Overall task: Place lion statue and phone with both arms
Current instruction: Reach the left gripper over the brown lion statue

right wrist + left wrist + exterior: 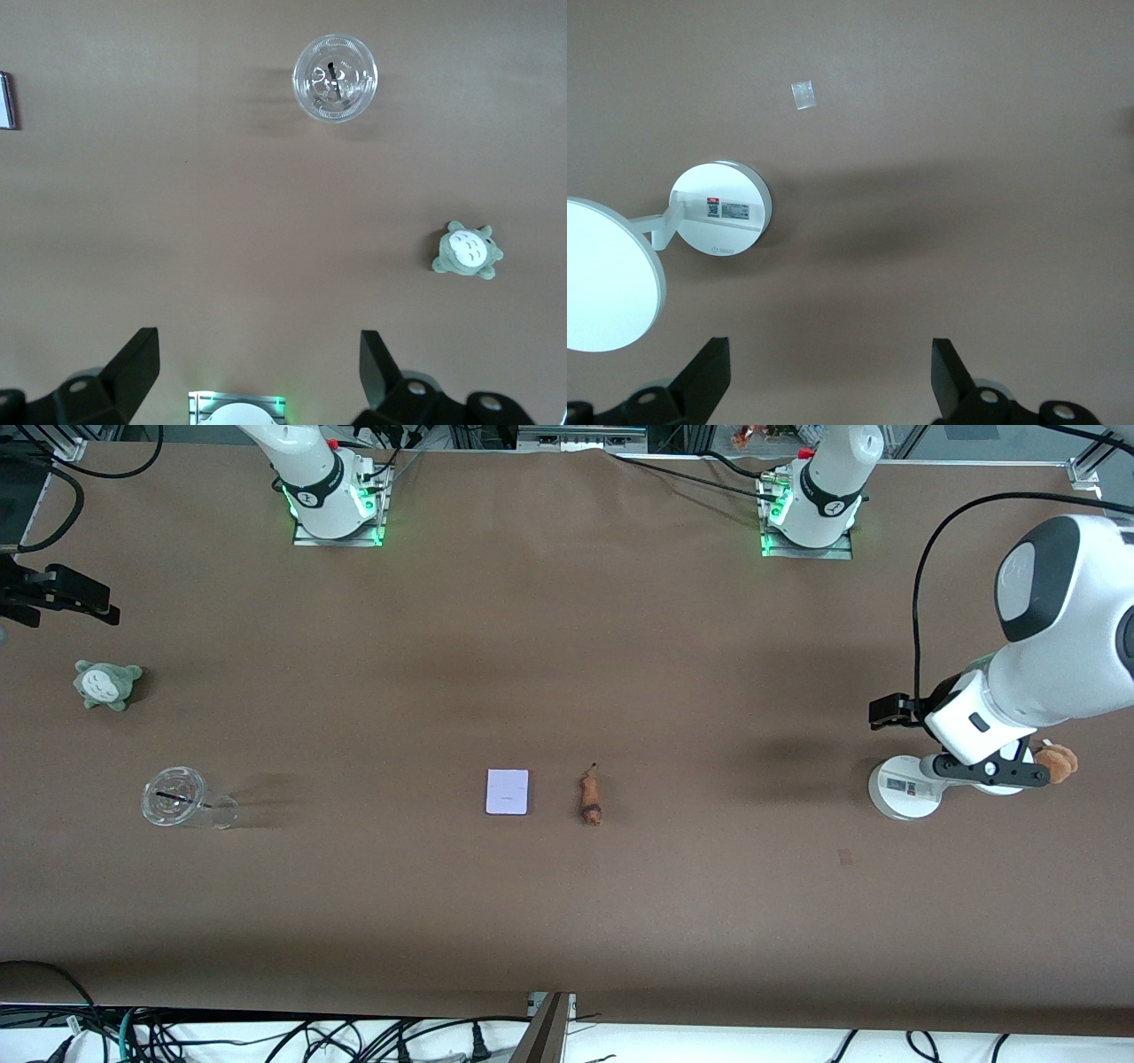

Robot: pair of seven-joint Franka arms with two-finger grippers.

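Note:
The phone (pixel 507 791), a pale lavender-white flat slab, lies flat at mid-table. Its edge shows in the right wrist view (pixel 6 100). The lion statue (pixel 590 799), small and orange-brown, lies on the table beside the phone, toward the left arm's end. My left gripper (pixel 992 771) hangs over the white stand at its end of the table; in its wrist view (pixel 830 372) it is open and empty. My right gripper (pixel 80 598) is at the other end of the table, above bare table; in its wrist view (pixel 259 367) it is open and empty.
A white round-based stand (pixel 904 786) with a disc (pixel 602 274) is under the left gripper, with a brown plush toy (pixel 1056 762) beside it. A clear plastic cup (pixel 177 797) and a grey-green plush (pixel 106 684) sit toward the right arm's end.

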